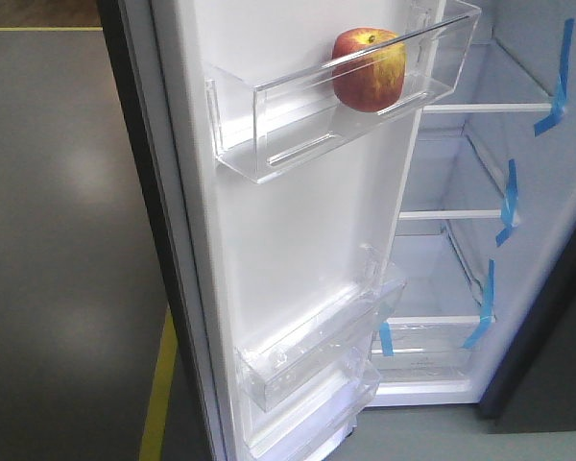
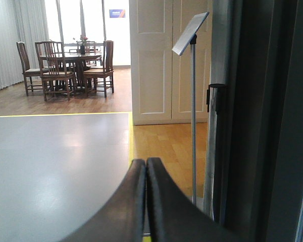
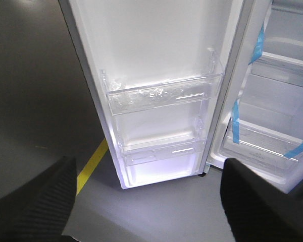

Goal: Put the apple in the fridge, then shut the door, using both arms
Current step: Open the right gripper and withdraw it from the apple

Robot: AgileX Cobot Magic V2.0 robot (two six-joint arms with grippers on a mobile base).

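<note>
The red and yellow apple [image 1: 369, 69] sits in the top clear bin [image 1: 269, 115] of the open fridge door [image 1: 298, 240]. Behind it the fridge [image 1: 480, 211] shows its white shelves and blue tape strips. In the left wrist view my left gripper [image 2: 145, 164] is shut with nothing between its fingers, just left of the door's dark outer edge [image 2: 272, 121]. My right gripper [image 3: 149, 201] is open and empty above the floor, facing the lower door bins [image 3: 161, 93]. Neither gripper appears in the front view.
A yellow floor line [image 1: 158, 394] runs beside the door's foot. In the left wrist view a sign stand [image 2: 193, 101] rises close to the door edge, with white cupboard doors [image 2: 166, 60] and a dining table with chairs [image 2: 70, 65] farther off.
</note>
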